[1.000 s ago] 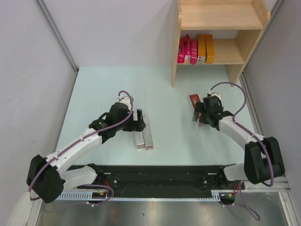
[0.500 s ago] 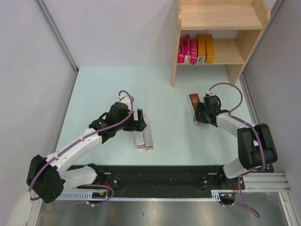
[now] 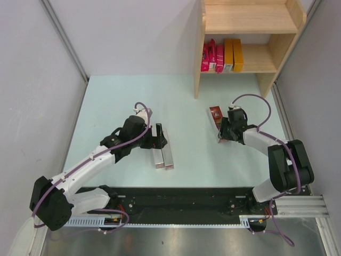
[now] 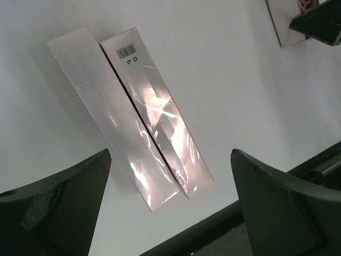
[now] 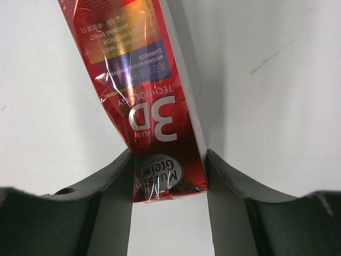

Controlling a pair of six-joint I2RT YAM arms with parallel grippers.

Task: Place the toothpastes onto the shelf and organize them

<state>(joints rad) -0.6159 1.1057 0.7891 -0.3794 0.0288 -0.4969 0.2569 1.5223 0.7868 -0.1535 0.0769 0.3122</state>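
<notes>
A dark red toothpaste carton (image 3: 216, 114) (image 5: 133, 80) lies on the table's right side. My right gripper (image 3: 222, 133) (image 5: 168, 160) is shut on its near end, one finger pressed against each long side. Two silver-grey toothpastes (image 3: 162, 152) lie side by side left of centre, seen as one carton (image 4: 154, 112) beside the other (image 4: 101, 96). My left gripper (image 3: 158, 137) (image 4: 170, 160) hovers open over their far ends, holding nothing. The wooden shelf (image 3: 256, 58) stands at the back right. Pink cartons (image 3: 211, 56) and orange-yellow cartons (image 3: 233, 54) stand upright on its lower board.
The shelf's left side panel (image 3: 199, 64) reaches down to the table just behind the red carton. White walls close in both sides. A black rail (image 3: 181, 200) runs along the near edge between the arm bases.
My right gripper has closed from wide open onto the dark red carton, and the carton's far end has swung a little to the left. The left arm has not moved.
</notes>
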